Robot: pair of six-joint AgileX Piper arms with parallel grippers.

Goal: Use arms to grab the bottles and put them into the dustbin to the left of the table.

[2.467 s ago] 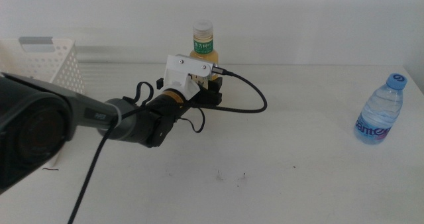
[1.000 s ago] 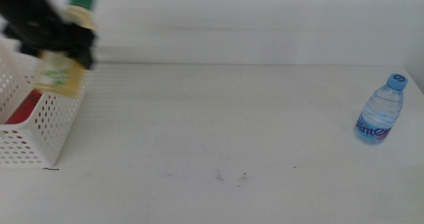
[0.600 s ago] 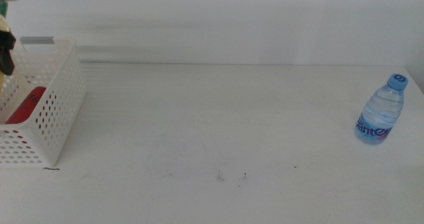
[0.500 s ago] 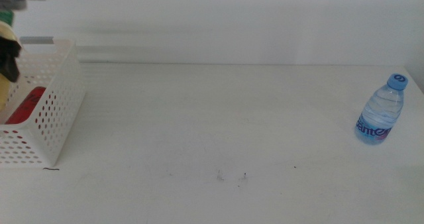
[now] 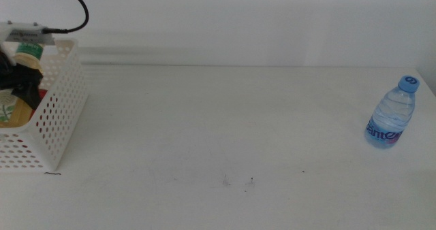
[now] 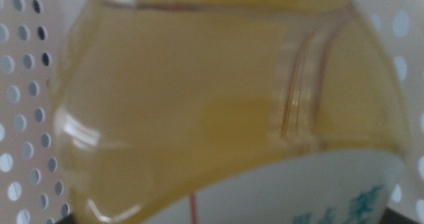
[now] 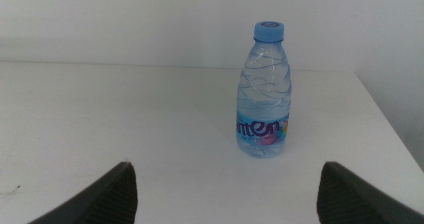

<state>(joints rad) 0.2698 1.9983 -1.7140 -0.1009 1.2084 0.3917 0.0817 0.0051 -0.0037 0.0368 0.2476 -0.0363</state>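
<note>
The left tool (image 5: 15,80) hangs at the 9 o'clock edge of the middle view, over the open top of the white dustbin (image 5: 58,114). It has the yellow tea bottle (image 6: 218,98) clamped between its jaws, judging by how the bottle fills the left wrist view with the perforated bin wall right behind it; the jaws themselves are hidden by the bottle. In the middle view the bottle's cap and green label (image 5: 28,52) show above the rim while the body sits down inside, probably so the release becomes a short drop, not a toss that could bounce out. A patch of red shows inside the bin beside it; I cannot tell what it is.

The clear water bottle (image 5: 391,114) stands upright on the tabletop (image 5: 225,135) at about 3 o'clock, well apart from the bin. The right tool (image 7: 225,194) waits low with its jaws spread wide and empty, facing that bottle squarely, which suits a grasp around its body next.
</note>
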